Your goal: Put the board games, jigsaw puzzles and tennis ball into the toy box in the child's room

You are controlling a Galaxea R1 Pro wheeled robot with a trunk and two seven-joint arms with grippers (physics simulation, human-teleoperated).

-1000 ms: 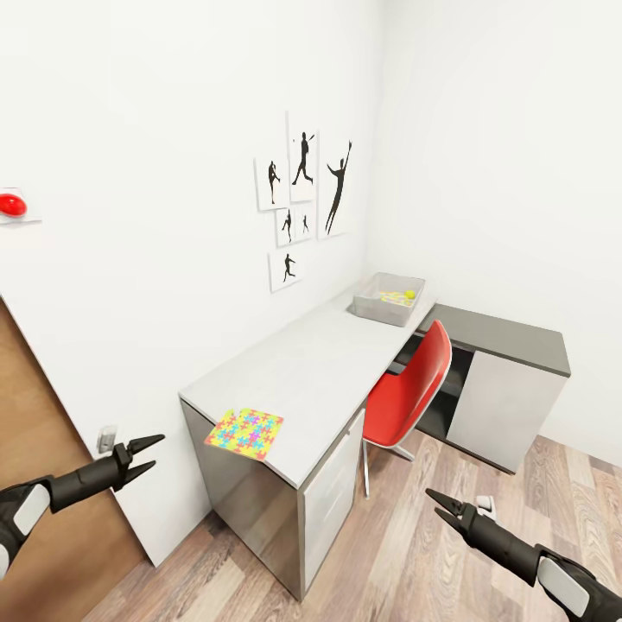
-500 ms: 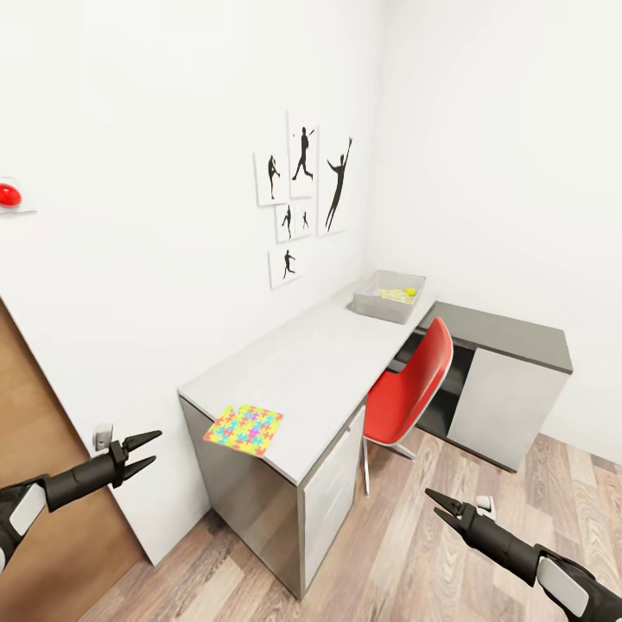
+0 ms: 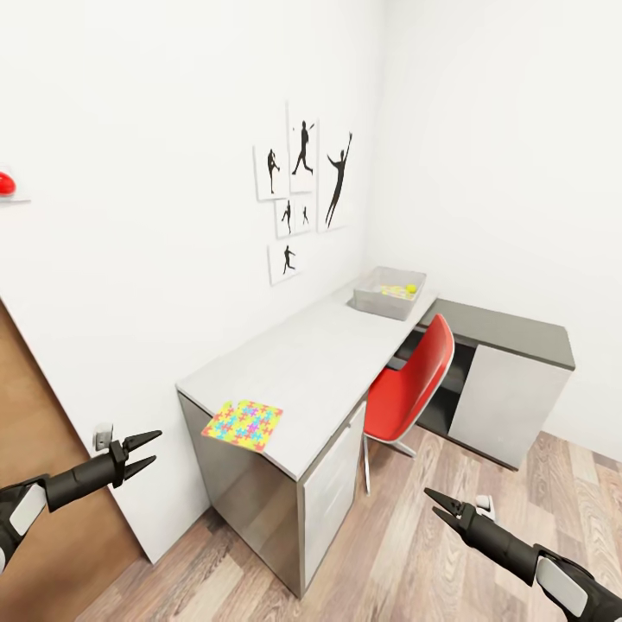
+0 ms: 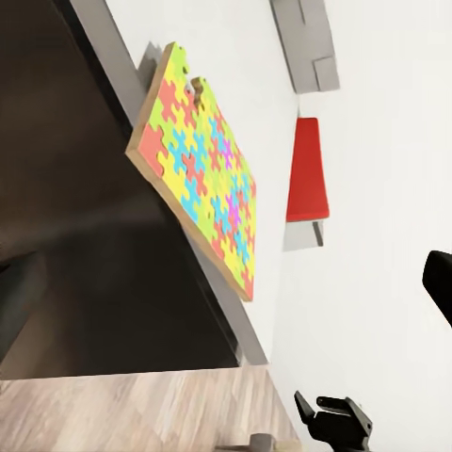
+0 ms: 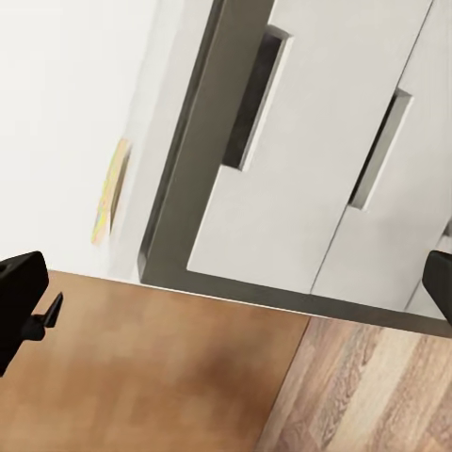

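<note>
White-walled room: jigsaw puzzle (image 3: 243, 425) seen at table (image 3: 320, 363) corner, frame lower left; left gripper (image 3: 143, 449) and right gripper (image 3: 437, 504) spread, empty.

No legible text, label, brand, number or sign found. Black silhouette wall pictures (image 3: 302, 186), upper centre, and multicoloured flat jigsaw puzzle (image 3: 244, 425), lower left, carry no lettering.

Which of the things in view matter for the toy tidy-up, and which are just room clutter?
Job:
jigsaw puzzle overhanging the table corner
toy box, holding the tennis ball and something puzzle-coloured

Not the job:
red chair
silhouette pictures
dark cabinet
</note>
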